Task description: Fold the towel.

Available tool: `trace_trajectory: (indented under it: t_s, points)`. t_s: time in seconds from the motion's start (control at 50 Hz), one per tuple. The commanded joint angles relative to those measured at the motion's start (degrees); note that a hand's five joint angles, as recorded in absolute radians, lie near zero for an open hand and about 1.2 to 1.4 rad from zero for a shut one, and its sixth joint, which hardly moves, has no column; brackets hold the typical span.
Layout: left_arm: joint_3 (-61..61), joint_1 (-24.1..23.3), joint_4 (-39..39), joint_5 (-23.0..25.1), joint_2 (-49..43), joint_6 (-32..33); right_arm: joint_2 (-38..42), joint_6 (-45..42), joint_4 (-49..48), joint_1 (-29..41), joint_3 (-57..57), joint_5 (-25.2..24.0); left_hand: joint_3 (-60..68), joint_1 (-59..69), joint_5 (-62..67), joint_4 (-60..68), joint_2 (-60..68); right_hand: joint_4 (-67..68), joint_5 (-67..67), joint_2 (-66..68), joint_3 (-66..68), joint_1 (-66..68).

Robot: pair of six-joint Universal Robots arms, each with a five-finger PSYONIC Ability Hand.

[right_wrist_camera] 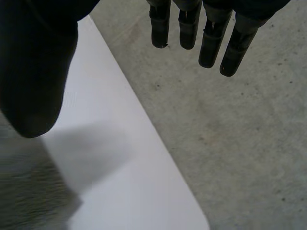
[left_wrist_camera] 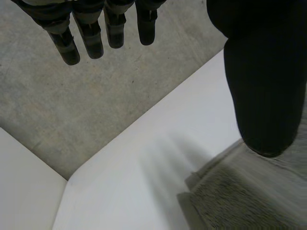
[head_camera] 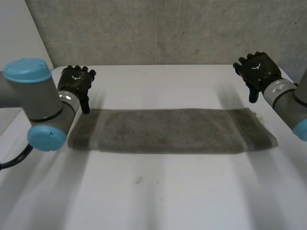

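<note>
A grey-brown towel (head_camera: 168,130) lies flat on the white table (head_camera: 158,191) as a long folded strip running left to right. My left hand (head_camera: 76,81) hovers above the table just behind the towel's left end, fingers (left_wrist_camera: 88,36) straight and empty, the towel's corner (left_wrist_camera: 240,201) below its thumb. My right hand (head_camera: 256,69) is raised over the table's back right corner, behind the towel's right end, fingers (right_wrist_camera: 208,40) straight and holding nothing. A towel corner (right_wrist_camera: 29,201) lies under its thumb.
A grey concrete wall (head_camera: 168,28) rises right behind the table's back edge. The wide front part of the table lies bare in front of the towel. My left arm's wrist (head_camera: 45,136) hangs over the towel's left end.
</note>
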Motion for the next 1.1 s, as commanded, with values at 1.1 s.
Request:
trace_trajectory:
  t_s: [1.1]
  points:
    - [-28.0, 0.9, 11.7, 3.3, 15.5, -8.1, -3.6, -8.6, 3.4, -4.9, 6.3, 1.5, 0.4, 0.0, -1.6, 0.4, 0.5, 65.0, 66.5, 65.4, 65.8, 66.6]
